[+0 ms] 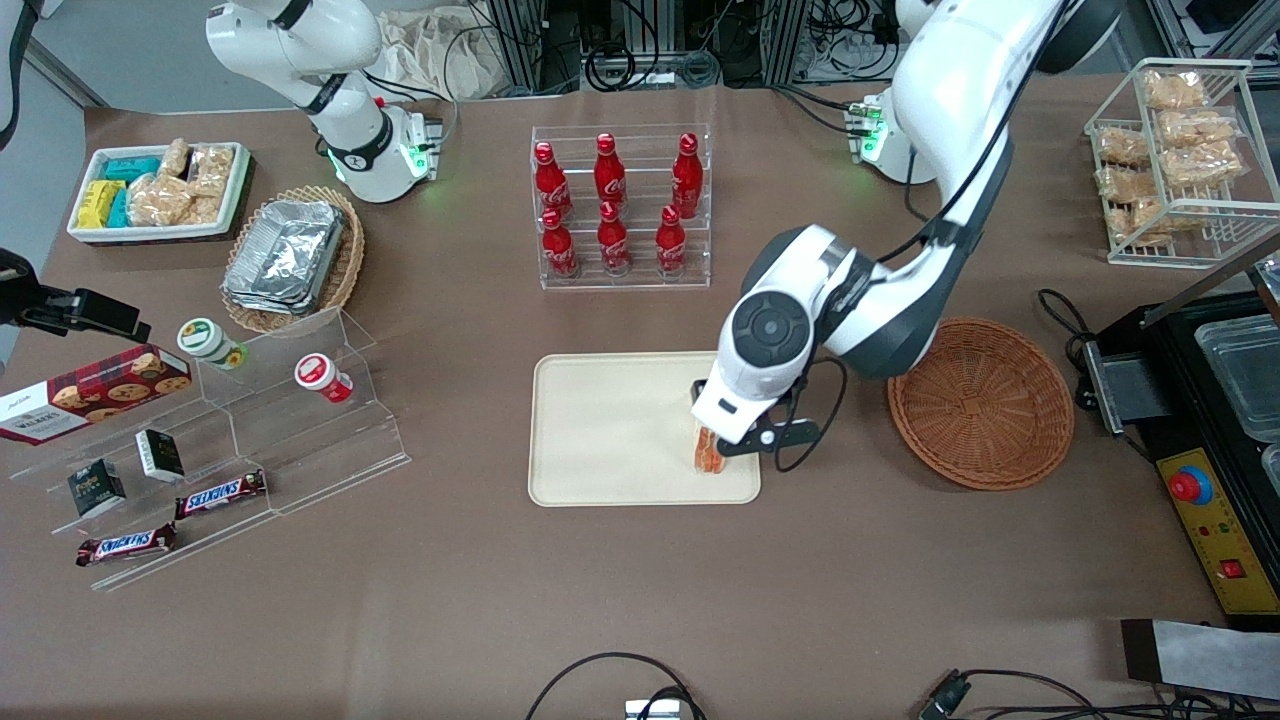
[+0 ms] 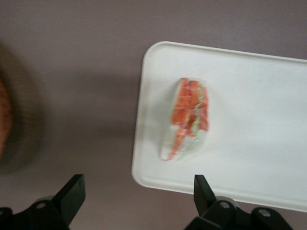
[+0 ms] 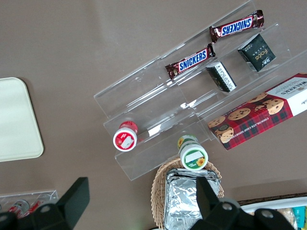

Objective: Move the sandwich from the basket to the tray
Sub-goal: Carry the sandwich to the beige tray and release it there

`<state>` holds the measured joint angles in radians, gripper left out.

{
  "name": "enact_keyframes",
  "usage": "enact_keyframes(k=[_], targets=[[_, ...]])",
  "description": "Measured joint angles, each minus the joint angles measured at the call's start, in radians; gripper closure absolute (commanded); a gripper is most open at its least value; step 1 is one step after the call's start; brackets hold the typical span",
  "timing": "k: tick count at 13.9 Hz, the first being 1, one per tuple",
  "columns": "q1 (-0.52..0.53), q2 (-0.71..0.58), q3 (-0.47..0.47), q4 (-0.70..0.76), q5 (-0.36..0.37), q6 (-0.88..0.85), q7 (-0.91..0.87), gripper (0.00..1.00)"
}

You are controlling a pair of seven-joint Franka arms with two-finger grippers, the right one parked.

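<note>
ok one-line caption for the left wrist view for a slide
Open gripper hovers above the sandwich lying on the tray, near its edge.

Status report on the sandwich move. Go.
Gripper open, above the tray's edge nearest the basket. Sandwich lying on the tray, released. Basket empty. Nothing in the way.

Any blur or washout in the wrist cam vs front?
Left wrist view: soft, the tray washed near white, the basket a smear; the open gripper hangs above the sandwich. Front view: sharp, even light.
</note>
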<state>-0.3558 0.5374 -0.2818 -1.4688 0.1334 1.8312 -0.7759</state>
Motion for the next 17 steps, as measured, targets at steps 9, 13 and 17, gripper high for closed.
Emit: enact_keyframes(k=[9, 13, 17], targets=[[0.009, -0.409, 0.315, -0.257, -0.122, -0.142, 0.391, 0.0], [0.009, -0.427, 0.435, -0.182, -0.122, -0.249, 0.548, 0.0], [0.008, -0.413, 0.485, -0.126, -0.122, -0.261, 0.639, 0.0]])
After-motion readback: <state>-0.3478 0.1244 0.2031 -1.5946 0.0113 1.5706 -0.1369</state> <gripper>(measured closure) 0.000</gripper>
